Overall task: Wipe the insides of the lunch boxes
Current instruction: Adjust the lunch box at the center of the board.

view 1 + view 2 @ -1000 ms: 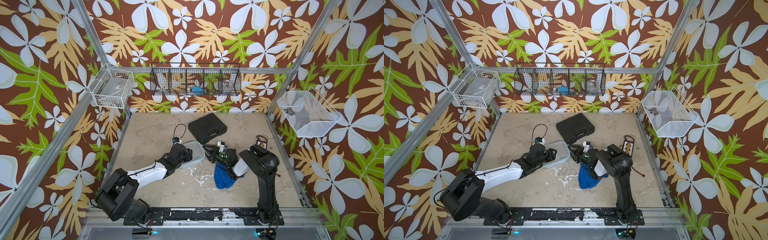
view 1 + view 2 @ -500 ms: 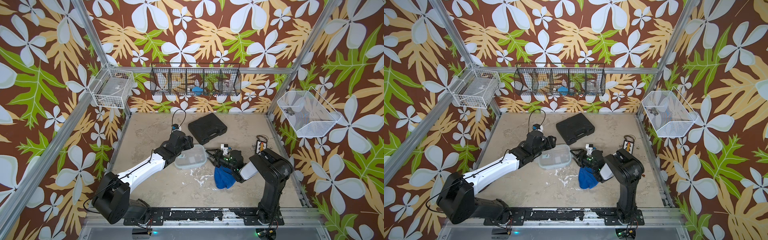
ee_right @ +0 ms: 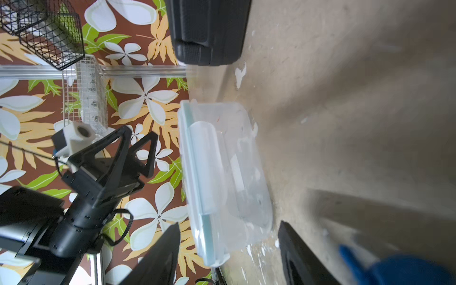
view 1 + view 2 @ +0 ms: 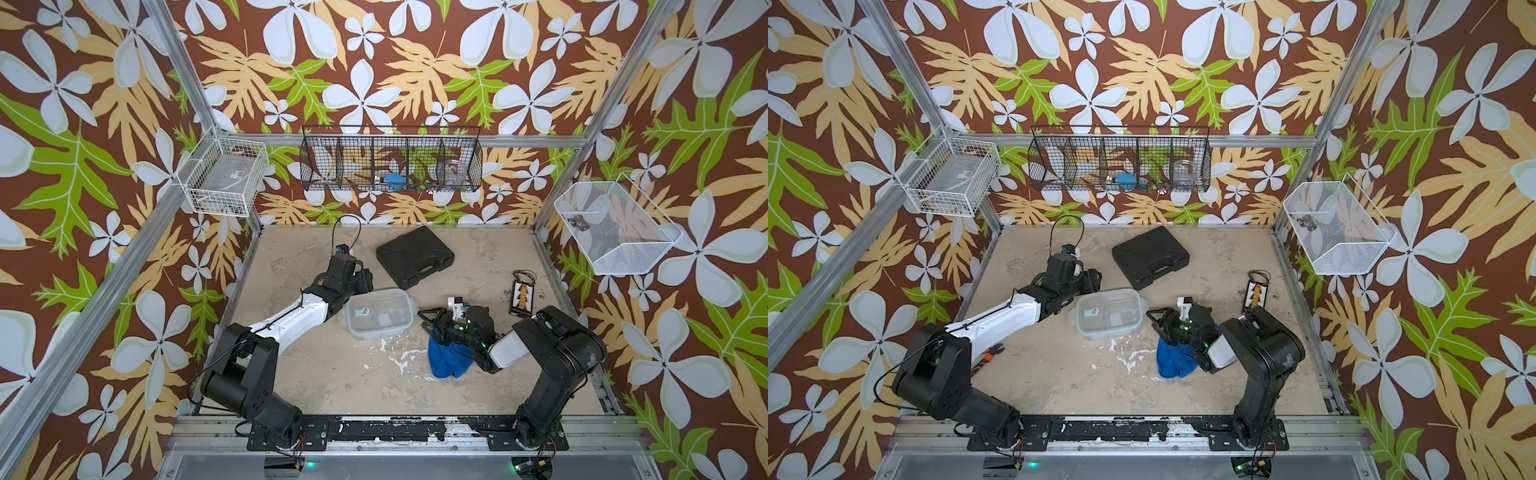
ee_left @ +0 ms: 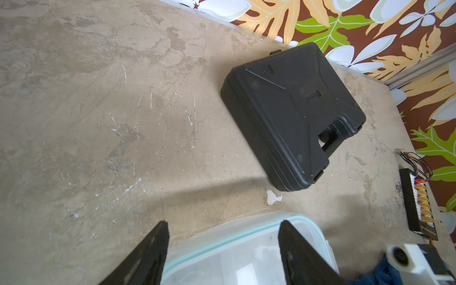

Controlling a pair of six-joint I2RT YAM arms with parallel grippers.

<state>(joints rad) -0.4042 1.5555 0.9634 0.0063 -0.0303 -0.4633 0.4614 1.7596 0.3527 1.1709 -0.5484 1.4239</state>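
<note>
**Q:** Locate the lunch box.
**A:** Worktop centre, lid fitted; small pale items show inside, unidentifiable. Closed black case at its 1 o'clock, blue cloth at 4 o'clock.
**Q:** Jaws?
**A:** Left jaws at 10 o'clock, right jaws at 3 o'clock: both spread, empty.

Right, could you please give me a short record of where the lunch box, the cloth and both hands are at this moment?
lunch box: upright, mid-table
lid: on the box
left hand: open, empty, over the box's far corner
right hand: open, empty, beside the box's other end, facing it
blue cloth: crumpled on the table under the right wrist, not held
black case: shut, behind the box
</note>
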